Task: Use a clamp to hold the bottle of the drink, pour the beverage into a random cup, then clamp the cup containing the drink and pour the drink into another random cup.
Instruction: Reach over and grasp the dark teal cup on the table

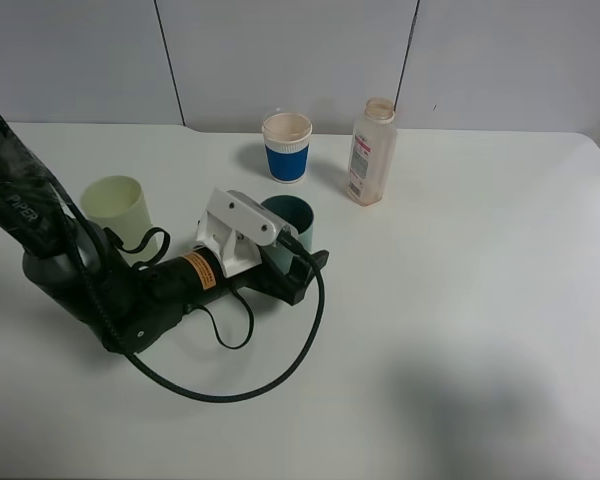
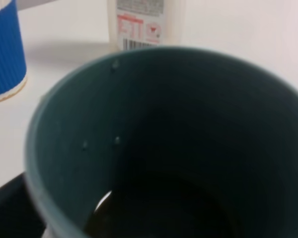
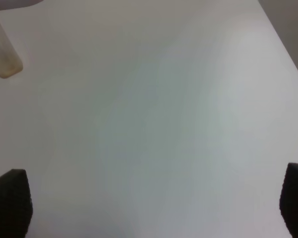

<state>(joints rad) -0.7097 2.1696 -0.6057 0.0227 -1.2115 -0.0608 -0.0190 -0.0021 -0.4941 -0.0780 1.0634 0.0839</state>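
A dark teal cup [image 1: 290, 212] stands near the table's middle with dark drink in its bottom, seen in the left wrist view [image 2: 159, 148]. My left gripper [image 1: 290, 243] is closed around its side; one black finger [image 2: 10, 208] shows beside it. A blue paper cup [image 1: 286, 148] stands behind it, also in the left wrist view [image 2: 5, 49]. The clear drink bottle [image 1: 371, 152] stands upright to the right of the blue cup [image 2: 144, 22]. My right gripper [image 3: 154, 203] is open and empty over bare table, with the bottle's base [image 3: 4, 54] far ahead of it.
A pale green cup [image 1: 117, 208] stands at the left, beside the left arm's cable. The white table [image 1: 480, 300] runs to a grey wall at the back. The right arm is out of the exterior view.
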